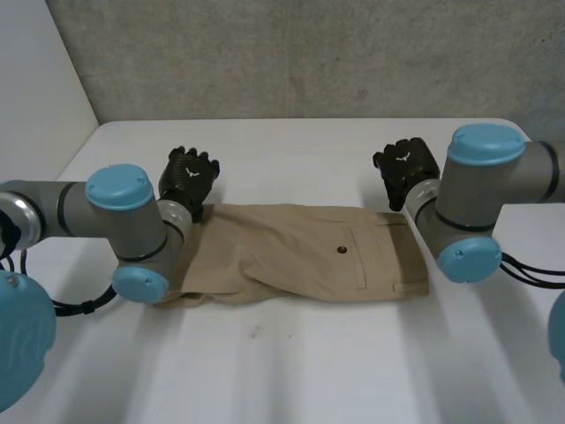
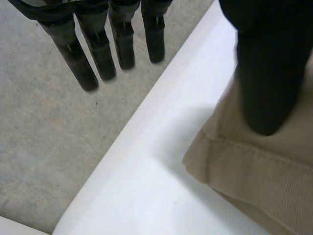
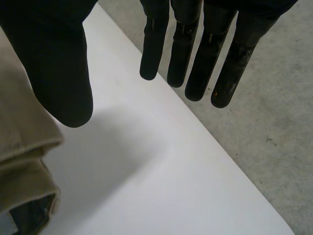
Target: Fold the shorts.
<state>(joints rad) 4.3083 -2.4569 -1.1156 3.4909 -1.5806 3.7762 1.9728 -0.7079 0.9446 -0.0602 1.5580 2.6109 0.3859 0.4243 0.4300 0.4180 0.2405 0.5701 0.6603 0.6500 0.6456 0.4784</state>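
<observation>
Hovering at the upper edge of the shorts [image 1: 300, 252] — mid-frame on the surface [image 1: 291, 353] (seemingly halved already) — left robot hand [image 1: 188, 177] and right robot hand [image 1: 406, 166] spread straight-fingered, holding nothing; next, pinch both ends.

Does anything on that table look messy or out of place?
Only slightly: the tan shorts lie across the white table, but their near edge by the left arm is rumpled and uneven. Otherwise nothing stands out.
</observation>
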